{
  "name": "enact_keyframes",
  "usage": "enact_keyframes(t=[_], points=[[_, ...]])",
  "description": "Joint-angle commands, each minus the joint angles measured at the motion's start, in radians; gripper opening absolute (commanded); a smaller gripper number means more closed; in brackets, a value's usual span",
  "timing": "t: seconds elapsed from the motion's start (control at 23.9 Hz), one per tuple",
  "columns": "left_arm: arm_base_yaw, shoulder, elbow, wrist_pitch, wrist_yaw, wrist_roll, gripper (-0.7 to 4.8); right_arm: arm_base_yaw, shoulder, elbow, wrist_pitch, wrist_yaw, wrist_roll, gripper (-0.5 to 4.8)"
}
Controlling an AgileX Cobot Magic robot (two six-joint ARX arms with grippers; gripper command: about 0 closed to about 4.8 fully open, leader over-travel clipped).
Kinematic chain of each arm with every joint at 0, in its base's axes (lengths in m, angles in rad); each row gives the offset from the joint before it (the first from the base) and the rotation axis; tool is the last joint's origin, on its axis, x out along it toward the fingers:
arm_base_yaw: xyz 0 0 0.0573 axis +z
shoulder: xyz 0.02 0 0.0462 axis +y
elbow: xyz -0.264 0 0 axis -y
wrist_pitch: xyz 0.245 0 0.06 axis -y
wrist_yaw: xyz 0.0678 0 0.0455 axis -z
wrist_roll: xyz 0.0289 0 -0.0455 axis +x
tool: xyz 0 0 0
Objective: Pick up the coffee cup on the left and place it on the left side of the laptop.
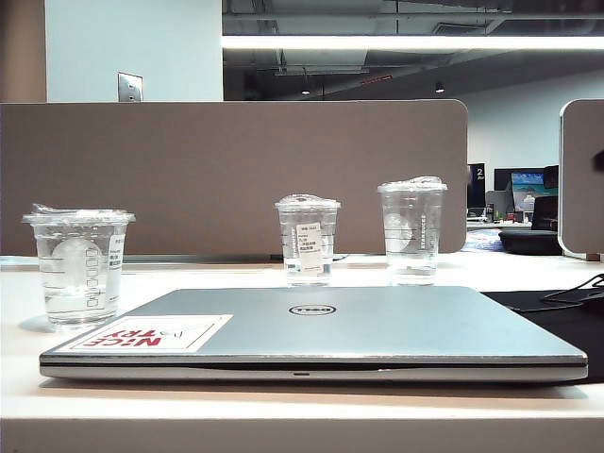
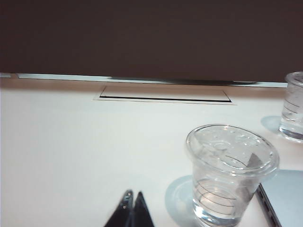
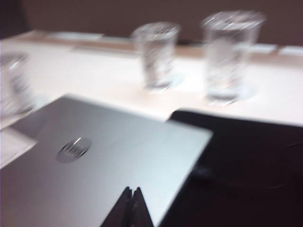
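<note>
coffee cup: i'm seeing the coffee cup [image 1: 79, 266] sitting upright at the left of the exterior frame, on the white table [image 1: 283, 420], just beside the laptop's left front corner. flat crinkled lid on, clear and looking to hold water. in my left wrist frame the cup [image 2: 229, 176] is sitting lower right, the laptop corner right beside it.
laptop: the laptop [image 1: 359, 326] is lying closed and flat across the middle of the exterior frame, white sticker [image 1: 151, 332] on its lower left corner.
left gripper: my left gripper [image 2: 133, 196] is showing at the bottom centre of its wrist frame, fingers pressed together, gripping nothing, hanging over bare table apart from the cup.
right gripper: my right gripper [image 3: 132, 191] is showing at the bottom centre of its blurred wrist frame, fingers together, empty, hovering over the laptop lid [image 3: 94, 170].
other cups: a dome-lidded cup [image 1: 307, 240] and the tallest cup [image 1: 412, 229] are standing behind the laptop, upper middle of the exterior frame, not my targets.
black mat: the black mat [image 1: 566, 326] is lying at the right of the laptop.
task state: i'm judging the cup is already resting on the table by the laptop's left side, so both my hands are staying clear to avoid knocking it.
</note>
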Motion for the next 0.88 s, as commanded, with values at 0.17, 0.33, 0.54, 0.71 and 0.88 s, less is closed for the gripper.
enact_keyframes(t=[0.17, 0.33, 0.54, 0.71, 0.88], points=[[0.000, 0.000, 0.003, 0.010, 0.005, 0.007, -0.06, -0.173, -0.042, -0.004, 0.032, -0.002, 0.000, -0.05], [0.000, 0.000, 0.003, 0.009, 0.005, 0.007, -0.05, -0.262, -0.042, -0.004, 0.027, 0.002, 0.000, -0.05], [0.000, 0.000, 0.003, 0.010, 0.005, 0.007, -0.06, -0.286, -0.042, -0.004, 0.027, 0.013, -0.001, -0.05], [0.000, 0.000, 0.003, 0.009, 0.005, 0.007, -0.06, -0.289, -0.042, -0.004, 0.027, 0.023, -0.014, -0.05], [0.000, 0.000, 0.003, 0.009, 0.005, 0.007, -0.05, -0.296, -0.042, -0.004, 0.027, 0.074, -0.023, -0.05]])
